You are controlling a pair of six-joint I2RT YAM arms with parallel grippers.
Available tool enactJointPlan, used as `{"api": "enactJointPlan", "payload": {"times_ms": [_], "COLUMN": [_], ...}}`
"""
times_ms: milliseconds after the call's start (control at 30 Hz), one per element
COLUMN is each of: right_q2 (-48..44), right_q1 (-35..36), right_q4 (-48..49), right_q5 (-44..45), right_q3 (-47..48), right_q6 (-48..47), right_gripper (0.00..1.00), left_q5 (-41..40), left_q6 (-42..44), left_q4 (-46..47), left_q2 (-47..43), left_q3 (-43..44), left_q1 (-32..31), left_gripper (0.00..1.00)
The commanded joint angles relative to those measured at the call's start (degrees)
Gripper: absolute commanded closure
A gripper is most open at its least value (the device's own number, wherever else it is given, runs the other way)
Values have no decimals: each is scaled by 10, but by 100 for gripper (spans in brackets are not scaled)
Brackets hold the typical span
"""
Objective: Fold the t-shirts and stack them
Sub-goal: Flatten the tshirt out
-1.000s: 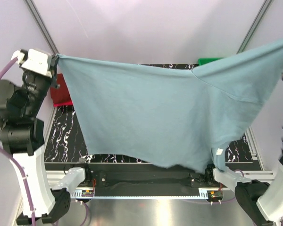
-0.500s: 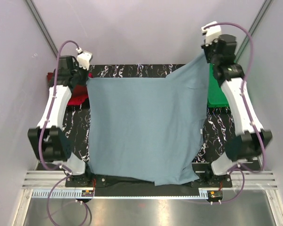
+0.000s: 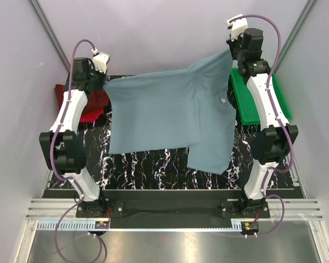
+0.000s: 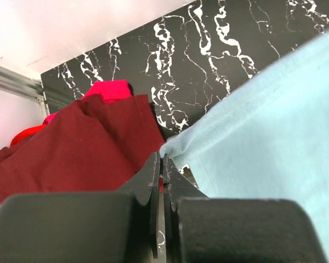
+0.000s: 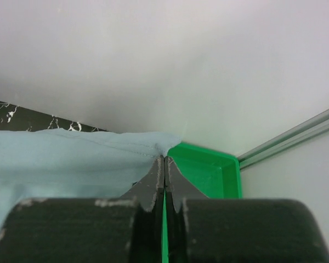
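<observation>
1. Risks losing a corner: only a thin hem edge pinched in the left gripper (image 4: pixel 163 161), easily pulled free by a tug across the span.
2. Risks dragging the low-hanging part of the grey-blue t-shirt (image 3: pixel 170 115) crooked onto the table (image 3: pixel 153 170), creasing it before the fold.
3. Risks brushing the maroon t-shirt (image 4: pixel 82 148) and red t-shirt (image 4: pixel 111 90) just beside the left corner, or snagging the green tray (image 3: pixel 260 104) below the right.
4. Left gripper: pressed together on the shirt's far-left corner.
5. Right gripper (image 5: pixel 164 161): clamped on the opposite corner, higher up, with the cloth strung between both and sagging nearward above the table.
</observation>
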Motion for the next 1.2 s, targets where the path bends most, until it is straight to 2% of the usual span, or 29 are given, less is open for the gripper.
{"api": "enactJointPlan", "payload": {"times_ms": [0, 267, 400, 533, 767, 1033, 1167], "right_q2": [-41, -98, -142, -164, -174, -251, -266], "right_q1": [-6, -6, -6, -6, -6, -6, -6], "right_q4": [28, -17, -10, 4, -25, -45, -57], "right_q5": [-16, -59, -74, -69, -67, -71, -74], "right_q3": [-26, -165, -281, -332, -314, -369, -371], "right_q6": [9, 33, 20, 12, 12, 19, 22], "right_gripper": [100, 100, 100, 100, 100, 100, 100], "left_q5": [2, 36, 42, 39, 41, 92, 97], "left_q6": [-7, -10, -10, -11, -2, -4, 3], "left_q4": [31, 5, -28, -46, -84, -155, -197], "left_q2": [-29, -40, -38, -32, -17, -55, -61], "left_q3": [-5, -35, -37, -35, -1, -39, -25], "left_q1": [-7, -17, -19, -19, -19, -21, -21], "left_gripper": [100, 100, 100, 100, 100, 100, 100]}}
